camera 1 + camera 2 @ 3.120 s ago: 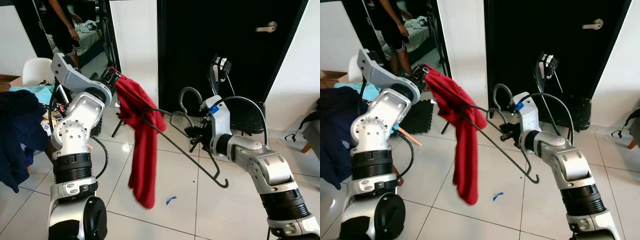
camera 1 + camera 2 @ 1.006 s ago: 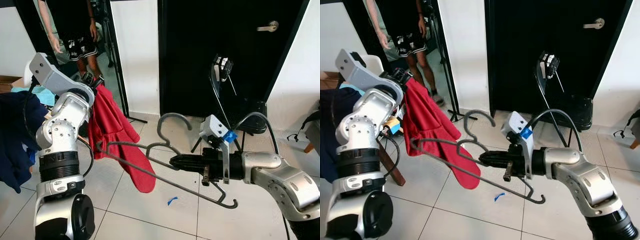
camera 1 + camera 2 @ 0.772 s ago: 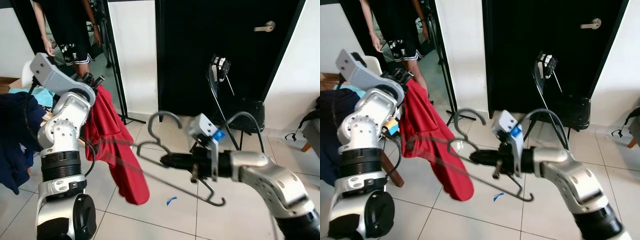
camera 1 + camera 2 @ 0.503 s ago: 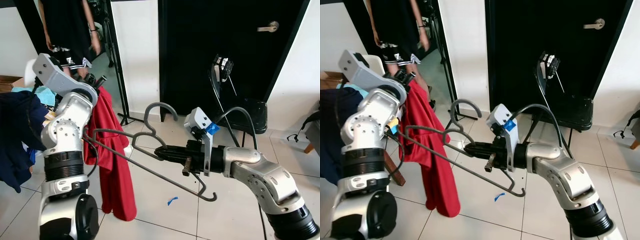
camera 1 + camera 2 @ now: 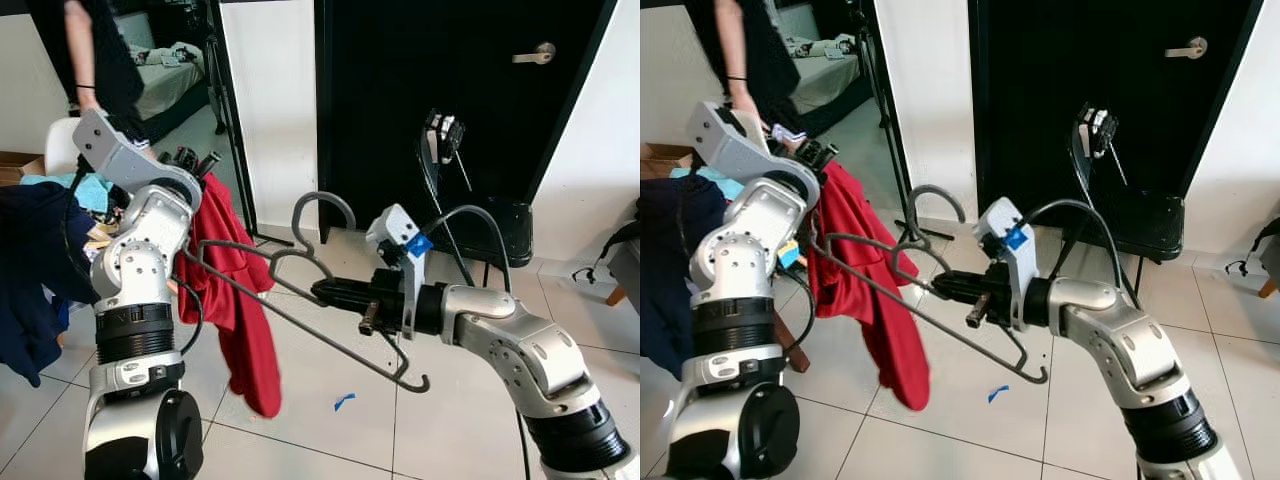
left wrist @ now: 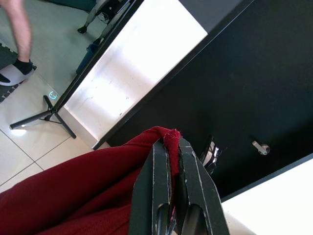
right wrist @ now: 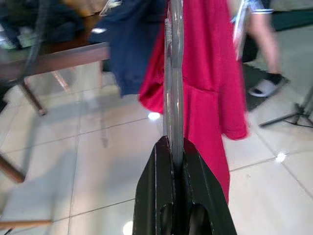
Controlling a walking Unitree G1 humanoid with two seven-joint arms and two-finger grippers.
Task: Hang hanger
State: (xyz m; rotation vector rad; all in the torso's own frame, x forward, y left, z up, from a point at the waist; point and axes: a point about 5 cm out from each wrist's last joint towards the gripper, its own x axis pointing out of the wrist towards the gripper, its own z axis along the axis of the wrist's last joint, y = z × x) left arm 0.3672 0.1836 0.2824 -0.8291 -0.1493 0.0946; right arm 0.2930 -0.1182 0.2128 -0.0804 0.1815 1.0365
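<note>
A grey wire hanger (image 5: 320, 196) is held out level over the floor, hook upward, with my right gripper (image 5: 325, 292) shut on its wire below the hook. Its far shoulder reaches in front of a red garment (image 5: 235, 300) hanging from my left gripper (image 5: 200, 165), which is raised at the left. In the left wrist view, the left gripper (image 6: 171, 139) is shut on the top edge of the red cloth (image 6: 73, 196). Along the right gripper (image 7: 173, 144), the hanger's wire (image 7: 173, 73) runs straight toward the red garment (image 7: 205, 88).
A black folding chair (image 5: 480, 215) stands before a black door (image 5: 420, 80) behind my right arm. A person (image 5: 95, 60) stands at the back left beside a stand (image 5: 225, 110). Navy clothing (image 5: 30, 260) lies on a table at the left. A blue scrap (image 5: 343, 402) lies on the tiles.
The right arm has swung the hanger round to the left, so its shoulder now meets the red garment. The garment has swung and hangs closer to the left arm. The person has moved.
</note>
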